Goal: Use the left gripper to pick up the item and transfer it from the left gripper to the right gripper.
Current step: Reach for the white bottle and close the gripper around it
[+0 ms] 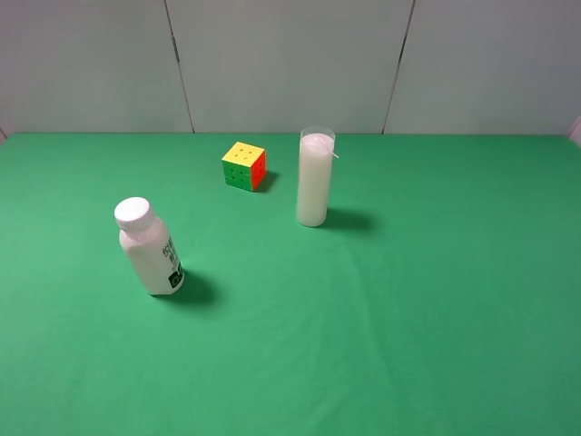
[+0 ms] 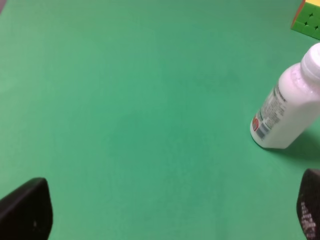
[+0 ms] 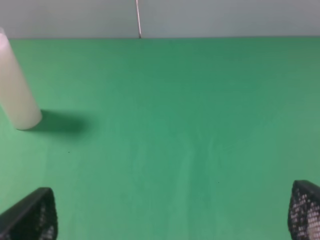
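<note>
1. Left gripper (image 2: 167,214): my jaws stand released, spread wide, with nothing between them. Only the two black fingertips (image 2: 26,212) show at the edge of the left wrist view, and bare green cloth (image 2: 125,115) lies in the gap.

2. Right gripper (image 3: 167,214): my jaws are likewise released and spread wide, holding nothing. The inner faces of the fingers (image 3: 31,217) show a fine mesh texture.

3. The item (image 2: 286,107) stands on the cloth ahead of my left jaws, outside their span and off to the side of one finger. It is clear of both fingers.

4. Label (image 2: 267,116): it wraps the lower body of the item. The left wrist view shows rows of small dark print and a red mark close to the base. The exterior high view shows dark characters above a green patch. None of the writing can be read, and no brand can be made out.

5. Item appearance: small white plastic bottle, rounded shoulder, round white cap (image 1: 132,213), base down.

6. Further out: a puzzle cube (image 1: 244,165) lies beyond the item. A tall white candle (image 3: 17,95) in clear glass stands ahead of my right jaws, outside their span.
</note>
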Tool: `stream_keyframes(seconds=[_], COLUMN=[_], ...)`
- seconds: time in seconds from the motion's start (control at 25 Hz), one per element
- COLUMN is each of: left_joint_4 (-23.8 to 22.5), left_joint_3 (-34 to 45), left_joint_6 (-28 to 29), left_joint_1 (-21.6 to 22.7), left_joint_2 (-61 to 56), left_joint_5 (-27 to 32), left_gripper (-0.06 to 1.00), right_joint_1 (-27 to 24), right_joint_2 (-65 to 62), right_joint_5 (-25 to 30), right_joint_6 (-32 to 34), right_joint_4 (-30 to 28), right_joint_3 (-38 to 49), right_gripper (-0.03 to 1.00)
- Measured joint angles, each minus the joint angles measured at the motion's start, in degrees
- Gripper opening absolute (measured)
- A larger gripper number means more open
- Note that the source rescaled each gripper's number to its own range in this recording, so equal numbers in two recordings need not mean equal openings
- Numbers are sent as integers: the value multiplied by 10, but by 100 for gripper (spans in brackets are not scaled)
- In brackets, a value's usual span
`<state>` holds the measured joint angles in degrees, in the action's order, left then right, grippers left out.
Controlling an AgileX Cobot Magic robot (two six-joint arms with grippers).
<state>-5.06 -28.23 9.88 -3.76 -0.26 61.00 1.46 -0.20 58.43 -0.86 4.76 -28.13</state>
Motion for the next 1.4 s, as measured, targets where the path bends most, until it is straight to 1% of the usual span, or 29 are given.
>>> stream_keyframes(seconds=[0.8,0.92,1.12,1.4], left_joint_4=[1,2,16,33], left_joint_3=[0,0,-29,-111], left_joint_6=[0,0,-7,-61], left_joint_1=[0,0,0,0], left_joint_2=[0,6,80,215], left_joint_5=[0,0,13,14], left_gripper=[94,98,100,100], right_joint_1=[0,0,0,0], right_joint_2=[0,0,0,0], right_joint_5=[0,0,0,0], right_joint_6=[0,0,0,0], right_joint_4=[0,0,0,0], right_joint_3=[0,0,0,0], right_gripper=[100,100,100,100])
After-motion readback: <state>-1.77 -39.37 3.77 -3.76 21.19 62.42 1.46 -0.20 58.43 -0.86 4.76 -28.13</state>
